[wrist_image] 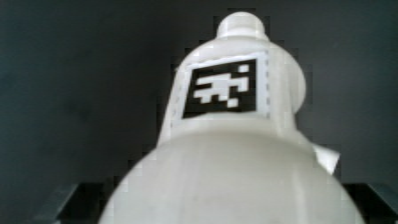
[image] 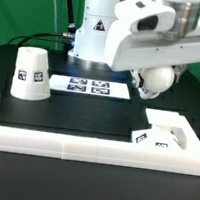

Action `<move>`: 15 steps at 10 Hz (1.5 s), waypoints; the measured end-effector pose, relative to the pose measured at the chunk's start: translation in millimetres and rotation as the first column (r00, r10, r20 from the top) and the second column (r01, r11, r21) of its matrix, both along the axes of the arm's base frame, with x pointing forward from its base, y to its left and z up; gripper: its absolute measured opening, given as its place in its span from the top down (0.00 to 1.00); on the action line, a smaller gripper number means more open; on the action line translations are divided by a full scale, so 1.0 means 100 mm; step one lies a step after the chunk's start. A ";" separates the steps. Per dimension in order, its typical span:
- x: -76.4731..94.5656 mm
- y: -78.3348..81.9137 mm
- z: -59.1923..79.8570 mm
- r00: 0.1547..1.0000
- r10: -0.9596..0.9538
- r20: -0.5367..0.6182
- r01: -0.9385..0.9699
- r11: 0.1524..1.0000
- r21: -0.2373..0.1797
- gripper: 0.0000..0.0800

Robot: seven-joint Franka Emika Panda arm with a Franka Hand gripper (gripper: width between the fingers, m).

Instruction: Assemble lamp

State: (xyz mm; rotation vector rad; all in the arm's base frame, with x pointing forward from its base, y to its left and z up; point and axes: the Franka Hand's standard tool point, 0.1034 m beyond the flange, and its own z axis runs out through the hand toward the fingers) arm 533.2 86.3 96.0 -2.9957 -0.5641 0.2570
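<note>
one part of the lamp, the bulb (image: 158, 80), is clenched in my hand (image: 147, 77), held clear above the table (image: 86, 119), its stem (wrist_image: 242, 30) pointing away from my wrist. the base (image: 165, 137) lies on the table below my hand. the shade (image: 30, 75) stands well apart, past the marker board (image: 88, 86).

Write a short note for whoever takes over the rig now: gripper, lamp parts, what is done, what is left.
Gripper: shut on the bulb, held above the table.
Shade: standing on the table at the exterior view's left, beside the marker board.
Base: lying at the exterior view's right, near the white rail.
Done: bulb picked up.
Left: join bulb to base, then add the shade.
</note>
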 end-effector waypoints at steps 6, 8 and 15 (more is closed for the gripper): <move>0.36 -0.23 0.36 0.935 -0.018 0.353 0.001 0.999 0.048 0.28; 0.38 -0.33 0.33 0.887 -0.017 0.462 -0.002 0.999 0.040 0.28; 0.66 -0.16 0.58 0.859 -0.004 0.511 -0.025 0.998 0.050 0.28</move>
